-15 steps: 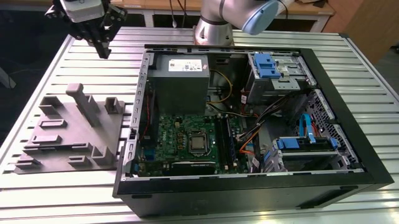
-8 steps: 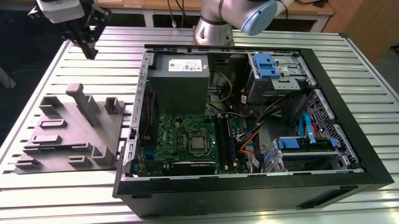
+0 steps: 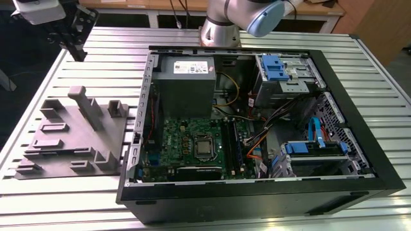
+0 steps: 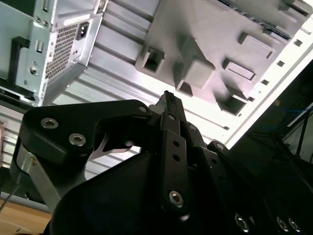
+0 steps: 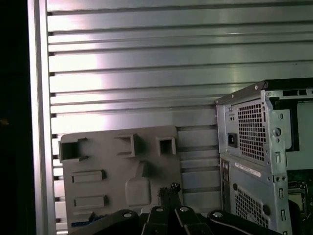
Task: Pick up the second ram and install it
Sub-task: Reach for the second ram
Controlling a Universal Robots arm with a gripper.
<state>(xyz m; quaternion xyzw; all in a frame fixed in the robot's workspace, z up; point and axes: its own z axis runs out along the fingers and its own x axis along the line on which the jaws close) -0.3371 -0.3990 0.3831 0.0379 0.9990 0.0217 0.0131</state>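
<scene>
My gripper [image 3: 80,54] hangs high over the table's far corner at the exterior view's left, well away from the open computer case [image 3: 257,192]. In both wrist views its black fingertips [image 4: 169,98] [image 5: 169,189] meet, shut, with nothing visible between them. Below them lies the grey holder block [image 5: 122,176] [image 3: 70,139]. A short dark blue strip [image 5: 84,223] shows at one edge of that block; I cannot tell whether it is the second ram. Inside the case, the green motherboard [image 3: 183,139] has long black memory slots [image 3: 232,144] beside the silver CPU [image 3: 204,148].
The ribbed aluminium table [image 3: 109,45] carries the case and the block. A grey power supply [image 3: 186,82], blue-tabbed drive cages [image 3: 279,67] and loose cables [image 3: 257,144] crowd the case. Upright posts [image 3: 86,106] stick up from the block.
</scene>
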